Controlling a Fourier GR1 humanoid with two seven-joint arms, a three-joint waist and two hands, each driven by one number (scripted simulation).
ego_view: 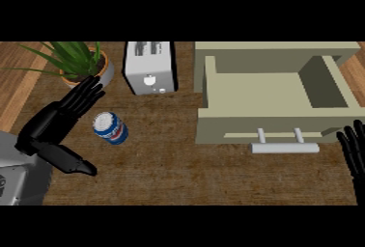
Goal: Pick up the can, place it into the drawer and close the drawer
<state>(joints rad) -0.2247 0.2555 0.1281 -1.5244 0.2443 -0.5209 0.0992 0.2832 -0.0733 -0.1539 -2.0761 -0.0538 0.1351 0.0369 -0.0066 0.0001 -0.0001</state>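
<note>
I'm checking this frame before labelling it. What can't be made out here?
- Right hand: cut off by the head view's right edge; only fingers show.
- Plant: top cut by the upper band; left hand fingertips overlap the pot.
- Toaster: back end cut by the upper band.
- Can: label too small to read.
- Drawer: near inner wall hidden by its front.

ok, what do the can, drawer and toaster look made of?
Can: likely metal, with a pale top and a printed blue, white and red label. Drawer: flat beige, matte, could be painted wood or plastic; its bar handle looks light, smooth, perhaps metal. Toaster: pale grey-white shell with a soft sheen, metal or plastic, can't tell which.
</note>
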